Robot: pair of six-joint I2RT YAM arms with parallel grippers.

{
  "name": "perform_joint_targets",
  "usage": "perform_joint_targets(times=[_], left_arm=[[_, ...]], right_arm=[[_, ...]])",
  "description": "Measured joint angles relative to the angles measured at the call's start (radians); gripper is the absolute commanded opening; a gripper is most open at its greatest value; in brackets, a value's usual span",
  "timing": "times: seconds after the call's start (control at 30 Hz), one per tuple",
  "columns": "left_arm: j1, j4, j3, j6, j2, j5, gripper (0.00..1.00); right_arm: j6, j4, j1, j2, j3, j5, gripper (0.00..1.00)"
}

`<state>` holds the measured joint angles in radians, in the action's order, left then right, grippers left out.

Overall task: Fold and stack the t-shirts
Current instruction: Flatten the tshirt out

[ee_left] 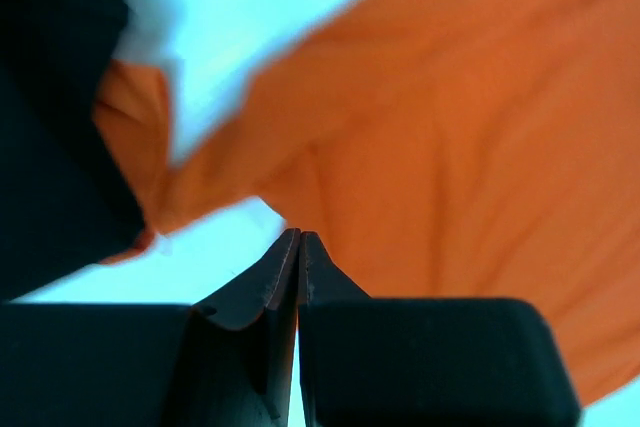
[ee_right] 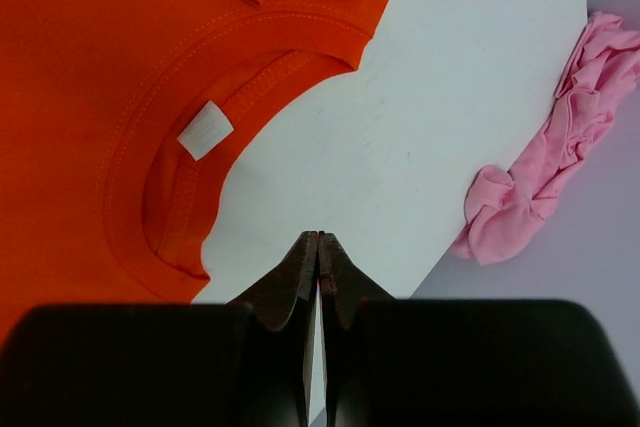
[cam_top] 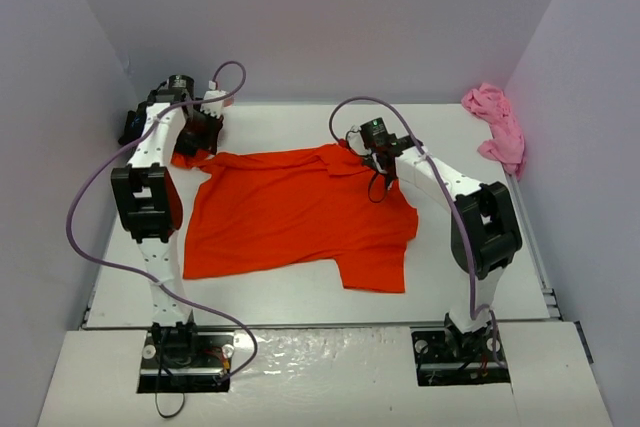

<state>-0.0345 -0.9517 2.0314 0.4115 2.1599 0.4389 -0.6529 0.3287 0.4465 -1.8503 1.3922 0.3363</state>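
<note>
One bright orange-red t-shirt (cam_top: 300,212) lies spread flat in the middle of the white table (cam_top: 300,292), collar toward the right. My right gripper (ee_right: 320,237) is shut and holds nothing. It hovers over bare table just beside that collar (ee_right: 150,197), whose white label (ee_right: 205,130) shows. The left gripper (ee_left: 300,237) is shut too, empty, at the shirt's back left corner (ee_left: 450,147). A black t-shirt (ee_left: 50,97) and a bit more orange cloth (ee_left: 135,117) lie to its left. The pink t-shirt (cam_top: 495,127) is crumpled at the back right.
Lilac walls (cam_top: 40,147) enclose the table on the left, back and right. The pink bundle (ee_right: 545,177) rests against the right wall. Purple cables (cam_top: 90,197) loop off both arms. Both arm bases (cam_top: 185,347) stand on the near edge.
</note>
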Motion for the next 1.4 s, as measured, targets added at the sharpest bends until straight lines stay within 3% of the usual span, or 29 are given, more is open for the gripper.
perform_joint_targets(times=[0.07,0.23,0.3,0.47,0.57,0.8,1.13,1.17,1.27,1.4], left_arm=[[-0.001,0.000,0.097,-0.015,0.056,-0.012,0.00],[0.001,-0.082,0.596,-0.048,0.389,-0.076,0.00],[0.005,-0.083,0.677,-0.045,0.472,-0.111,0.00],[0.028,-0.092,0.658,-0.026,0.546,-0.190,0.00],[0.050,-0.093,0.748,-0.026,0.583,-0.231,0.00],[0.059,-0.090,0.781,-0.012,0.621,-0.343,0.00],[-0.132,-0.084,0.784,-0.073,0.625,-0.416,0.00],[-0.155,-0.084,0.784,-0.076,0.625,-0.422,0.01],[-0.197,-0.086,0.782,-0.081,0.624,-0.422,0.32],[-0.198,-0.100,0.782,-0.101,0.613,-0.370,0.42]], right_arm=[[0.007,0.002,0.008,0.000,-0.001,0.000,0.00],[0.036,0.009,0.086,0.019,-0.044,-0.028,0.00],[0.045,0.020,0.128,0.038,-0.065,-0.058,0.00],[0.050,0.042,0.203,0.077,-0.089,-0.106,0.00],[0.050,0.046,0.202,0.078,-0.089,-0.109,0.00],[0.050,0.057,0.203,0.078,-0.089,-0.117,0.00],[0.048,0.058,0.208,0.077,-0.092,-0.120,0.00],[0.048,0.058,0.209,0.076,-0.093,-0.120,0.00],[0.048,0.058,0.209,0.072,-0.094,-0.120,0.00],[0.048,0.057,0.209,0.070,-0.095,-0.120,0.00]])
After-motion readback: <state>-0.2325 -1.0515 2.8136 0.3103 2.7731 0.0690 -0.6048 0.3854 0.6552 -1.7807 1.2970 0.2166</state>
